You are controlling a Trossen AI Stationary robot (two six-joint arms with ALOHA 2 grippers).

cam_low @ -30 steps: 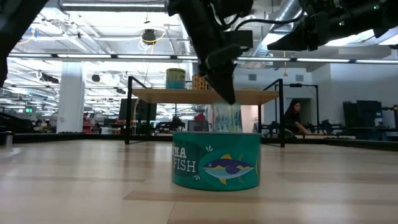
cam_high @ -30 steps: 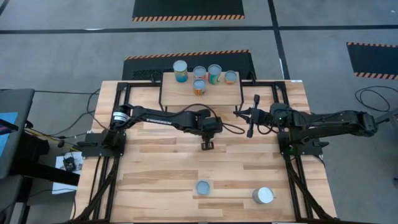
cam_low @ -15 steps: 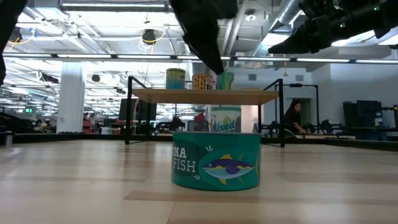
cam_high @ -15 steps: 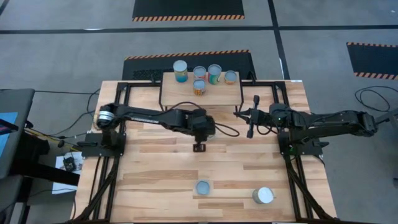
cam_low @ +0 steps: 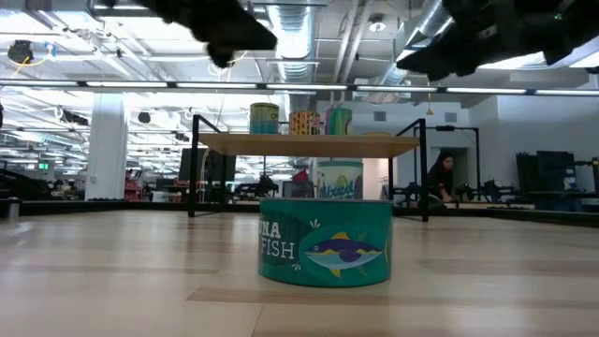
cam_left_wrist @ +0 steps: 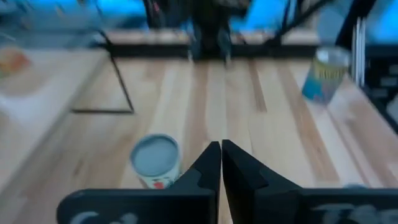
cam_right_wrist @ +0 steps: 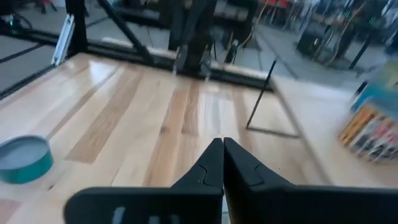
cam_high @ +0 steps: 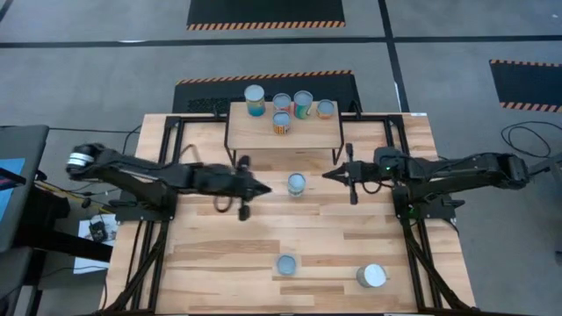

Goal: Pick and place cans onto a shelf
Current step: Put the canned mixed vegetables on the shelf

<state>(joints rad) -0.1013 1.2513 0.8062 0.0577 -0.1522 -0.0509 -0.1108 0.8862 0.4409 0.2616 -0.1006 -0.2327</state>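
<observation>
Five cans (cam_high: 282, 111) stand on the wood-topped shelf (cam_high: 307, 136) at the table's far edge. One can (cam_high: 297, 183) stands upright on the table just in front of the shelf, between my two grippers; it also shows in the left wrist view (cam_left_wrist: 155, 160). A teal tuna can (cam_high: 286, 264) and another can (cam_high: 372, 276) stand near the near edge. My left gripper (cam_high: 262, 189) is shut and empty, just left of the middle can. My right gripper (cam_high: 327, 175) is shut and empty, just right of it.
The shelf's thin black legs (cam_low: 194, 164) stand on the far part of the table. The teal tuna can (cam_low: 325, 241) fills the low view's foreground. Bare planks lie between the middle can and the two near cans. A person (cam_low: 440, 183) sits in the room beyond.
My left gripper has drawn back from the table's middle toward its left edge and swung level. The can that was under it now stands alone on the table in front of the shelf. My right gripper has shifted a little toward that can.
</observation>
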